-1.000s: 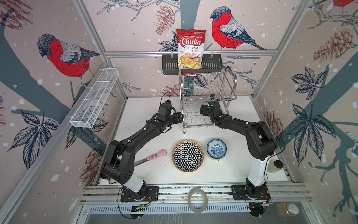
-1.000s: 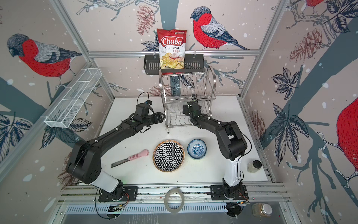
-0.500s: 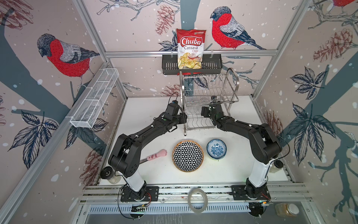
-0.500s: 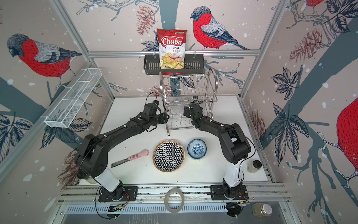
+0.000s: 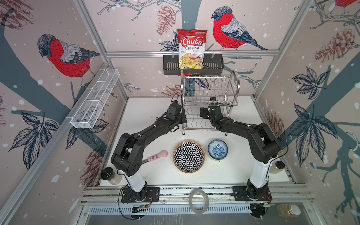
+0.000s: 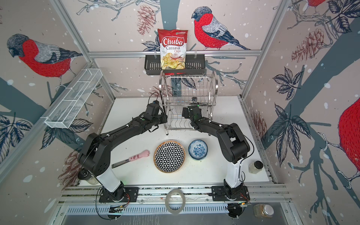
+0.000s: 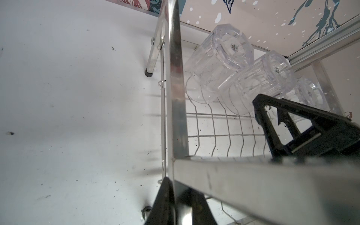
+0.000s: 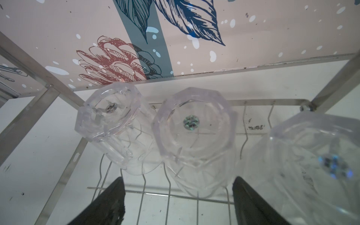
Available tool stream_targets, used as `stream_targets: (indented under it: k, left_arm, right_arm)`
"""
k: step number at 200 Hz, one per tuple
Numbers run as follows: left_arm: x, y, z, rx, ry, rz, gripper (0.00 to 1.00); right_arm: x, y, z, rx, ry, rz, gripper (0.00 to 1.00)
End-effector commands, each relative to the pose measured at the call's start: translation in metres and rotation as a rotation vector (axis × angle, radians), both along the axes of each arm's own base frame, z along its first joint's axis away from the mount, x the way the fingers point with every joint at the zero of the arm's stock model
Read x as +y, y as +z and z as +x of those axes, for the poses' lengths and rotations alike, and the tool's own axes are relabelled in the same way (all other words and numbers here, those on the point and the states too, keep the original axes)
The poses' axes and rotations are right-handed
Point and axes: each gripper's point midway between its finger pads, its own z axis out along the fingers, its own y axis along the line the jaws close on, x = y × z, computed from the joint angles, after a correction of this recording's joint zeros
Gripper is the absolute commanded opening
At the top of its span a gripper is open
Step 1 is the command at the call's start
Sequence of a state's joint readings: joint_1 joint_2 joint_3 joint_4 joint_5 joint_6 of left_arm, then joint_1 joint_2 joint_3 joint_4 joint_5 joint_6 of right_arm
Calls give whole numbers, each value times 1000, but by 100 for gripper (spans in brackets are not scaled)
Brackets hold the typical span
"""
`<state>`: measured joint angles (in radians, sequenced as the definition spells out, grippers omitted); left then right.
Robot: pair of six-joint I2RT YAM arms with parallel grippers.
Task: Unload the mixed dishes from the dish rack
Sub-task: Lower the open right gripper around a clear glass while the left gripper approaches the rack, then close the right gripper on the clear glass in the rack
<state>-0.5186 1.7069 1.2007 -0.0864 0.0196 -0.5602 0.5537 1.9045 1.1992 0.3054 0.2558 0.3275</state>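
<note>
**Rack** [image 5: 206,89]: 1, two tiers of steel wire, at the back of the counter [image 5: 233,175], 12 o'clock from my bases. The upper tier is bare.

**Glasses** [image 8: 109,116]: 3, clear, on the lower tier toward its back. They sit bases up and leaning, in a row. The two at the 9 o'clock end touch or nearly touch, and the third stands a little apart.

**Changed in the last second**
- My left gripper [image 7: 180,196] has moved only a little, at the rack's 8 o'clock corner. Its jaws have gone from wide to nearly closed and now pinch the steel corner upright.
- My right gripper [image 8: 178,202] has hardly moved. It is inside the lower tier with its jaws wide, one on either side of the middle glass [image 8: 192,124]. It stops short of the glass and holds nothing.

**What this means, as I judge it:** the rack is now braced, so a glass can come out without dragging the frame. The glasses are all that is left to unload.

**Already on the counter**
- Plate [image 5: 188,155]: 1, geometric face up, at 7 o'clock of the rack.
- Bowl [image 5: 217,149]: 1, blue-floral, at 6 o'clock of the rack and 3 o'clock of the plate, just beside it. A lime edge shows under it, and I cannot tell whether that is a second bowl.
- Utensil [image 5: 157,155]: 1, pink handle, at 9 o'clock of the plate.

No other plate or bowl is in view.
</note>
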Motion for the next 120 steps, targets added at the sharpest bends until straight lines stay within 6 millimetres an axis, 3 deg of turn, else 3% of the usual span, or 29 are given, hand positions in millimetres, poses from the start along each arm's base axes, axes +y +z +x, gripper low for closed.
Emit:
stream_targets:
  k: [1, 76, 120]
  left_arm:
    - [-7, 3, -10, 2, -79, 13, 5]
    - [-6, 12, -27, 22, -47, -42, 1]
    - [-9, 3, -32, 38, -59, -22, 0]
  right_arm:
    - [3, 7, 8, -28, -24, 19, 87]
    - [-6, 1, 30, -21, -100, -23, 90]
    - [-8, -6, 47, -23, -113, -39, 91]
